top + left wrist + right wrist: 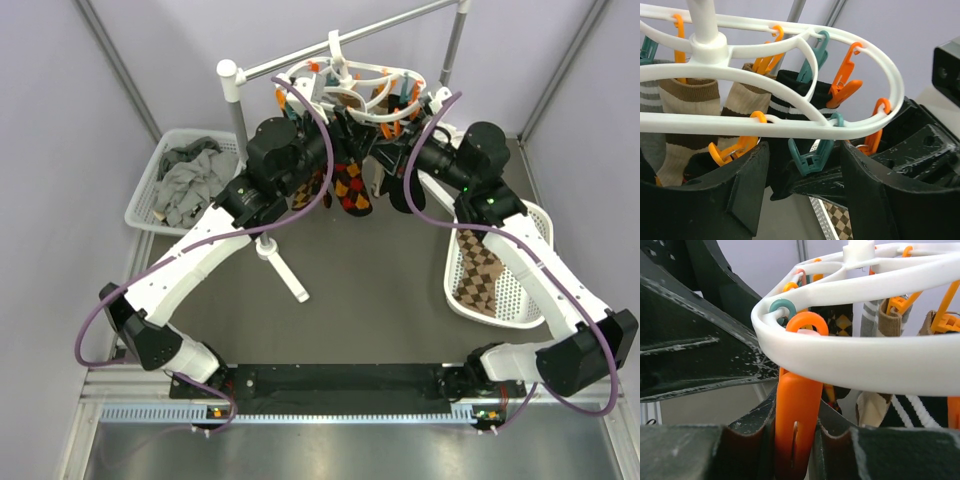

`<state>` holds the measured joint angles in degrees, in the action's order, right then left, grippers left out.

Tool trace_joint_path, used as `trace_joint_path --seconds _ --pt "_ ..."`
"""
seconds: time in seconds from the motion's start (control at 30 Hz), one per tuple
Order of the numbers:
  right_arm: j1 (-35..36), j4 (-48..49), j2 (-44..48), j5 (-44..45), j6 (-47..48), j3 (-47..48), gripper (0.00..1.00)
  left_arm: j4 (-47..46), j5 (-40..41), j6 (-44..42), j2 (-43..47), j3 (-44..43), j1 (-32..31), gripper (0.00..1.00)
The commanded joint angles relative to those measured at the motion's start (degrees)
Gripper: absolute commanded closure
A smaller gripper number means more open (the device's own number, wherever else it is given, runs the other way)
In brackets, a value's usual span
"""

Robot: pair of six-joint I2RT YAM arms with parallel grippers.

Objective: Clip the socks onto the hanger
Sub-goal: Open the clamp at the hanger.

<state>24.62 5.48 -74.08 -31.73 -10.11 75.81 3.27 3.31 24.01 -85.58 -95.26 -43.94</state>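
left gripper (805, 167) — jaws spread, teal clip (812, 156) between | right gripper (796, 432) — pinching orange clip (795, 390)

A white-and-silver rail stand (300, 57) is seen at the back of the dark table (370, 290). A white basket (143, 195) is parked far left, stuffed with plain grey socks (195, 175). Another white oval basket (520, 290) is set on the right, and a white foot of the rail stand is seen mid-table.
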Motion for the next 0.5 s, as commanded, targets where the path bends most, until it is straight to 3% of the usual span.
trace_joint_path --seconds 0.0,0.47 --pt "0.8 1.5 1.2 -0.5 1.3 3.2 1.0 -0.6 2.4 0.3 -0.3 -2.1 -0.2 0.37" --pt "1.9 -0.8 0.3 0.6 3.3 3.8 1.0 -5.6 3.3 1.3 -0.7 -1.3 -0.2 0.43"
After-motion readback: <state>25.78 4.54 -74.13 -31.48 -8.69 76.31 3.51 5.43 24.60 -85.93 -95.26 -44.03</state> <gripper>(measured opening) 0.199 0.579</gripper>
